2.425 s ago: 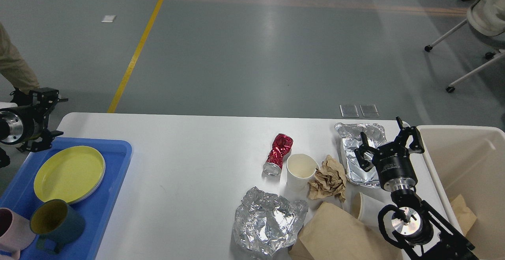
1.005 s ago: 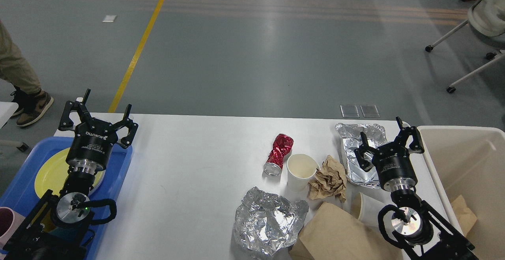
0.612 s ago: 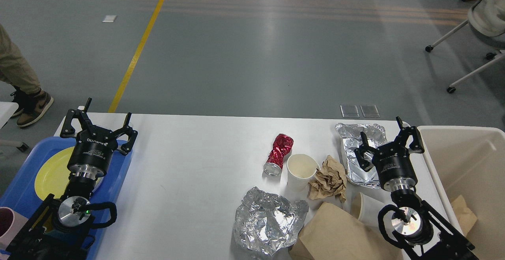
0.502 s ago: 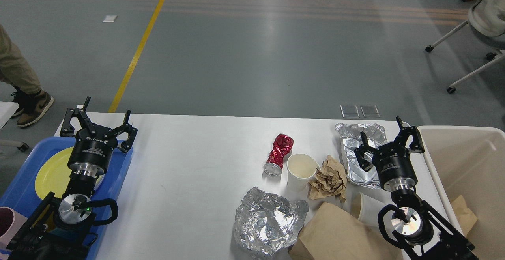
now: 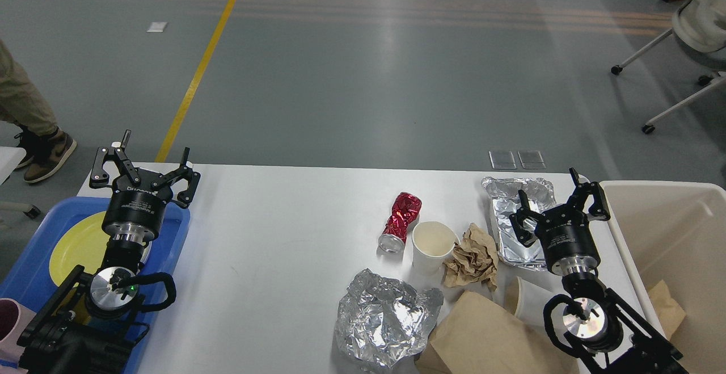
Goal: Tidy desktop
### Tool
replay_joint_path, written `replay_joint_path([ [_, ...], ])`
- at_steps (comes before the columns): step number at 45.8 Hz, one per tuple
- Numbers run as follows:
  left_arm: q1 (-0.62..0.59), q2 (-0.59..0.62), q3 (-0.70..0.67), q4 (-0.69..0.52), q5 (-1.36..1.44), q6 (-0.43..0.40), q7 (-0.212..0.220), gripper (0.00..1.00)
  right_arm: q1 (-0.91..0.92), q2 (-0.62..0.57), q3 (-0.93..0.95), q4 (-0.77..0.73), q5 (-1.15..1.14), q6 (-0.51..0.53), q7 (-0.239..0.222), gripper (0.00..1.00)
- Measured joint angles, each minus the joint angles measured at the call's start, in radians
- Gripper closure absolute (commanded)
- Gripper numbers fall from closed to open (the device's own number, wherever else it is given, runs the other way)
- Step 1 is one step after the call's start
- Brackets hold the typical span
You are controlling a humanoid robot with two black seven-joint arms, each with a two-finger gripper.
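The large white rectangular desktop (image 5: 272, 249) fills the lower half of the view and is only partly cleared. All places below are given relative to it.

Off its right end stands a beige rectangular plastic bin (image 5: 675, 232), holding one scrap of brown paper; I judge disposal has barely begun. At its left end sits a blue plastic tray (image 5: 173, 238) carrying a yellow round plate (image 5: 74, 243) and a pink mug at the near corner, so crockery appears sorted.

Outstanding on the right half, largest first: a flat brown paper bag (image 5: 482, 340) at the near edge; a crumpled sheet of silver foil (image 5: 385, 317) just left of it; a silver foil tray (image 5: 513, 215) by the far right corner; a crumpled brown paper wad (image 5: 471, 257); an upright white paper cup (image 5: 431, 246); a second paper cup (image 5: 524, 300) on its side; a crushed red can (image 5: 400, 221).

The left gripper (image 5: 144, 161) hangs over the tray's far corner, jaws spread, empty. The right gripper (image 5: 558, 198) hangs over the foil tray, jaws spread, empty.
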Motion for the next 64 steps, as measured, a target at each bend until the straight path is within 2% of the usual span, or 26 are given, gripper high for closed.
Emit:
replay_joint_path([
  [7,-0.003,-0.018,0.008,0.068,0.005,-0.012,0.002,0.04,0.0,0.0,0.0,0.0,0.0,0.0,0.0,0.0],
  [26,-0.036,-0.036,0.021,0.122,0.009,-0.032,-0.008,0.04,0.0,0.0,0.0,0.0,-0.001,0.0,0.0,0.0],
  [32,-0.039,-0.037,0.018,0.149,-0.002,-0.074,-0.008,0.04,0.0,0.0,0.0,0.0,-0.001,0.0,0.0,0.0],
  [41,-0.048,-0.037,0.018,0.21,-0.006,-0.199,0.002,0.04,0.0,0.0,0.0,-0.001,-0.001,0.0,0.0,0.0],
  [64,-0.045,-0.037,0.02,0.214,-0.022,-0.225,0.023,0.04,0.0,0.0,0.0,0.0,0.0,0.0,0.0,0.0],
])
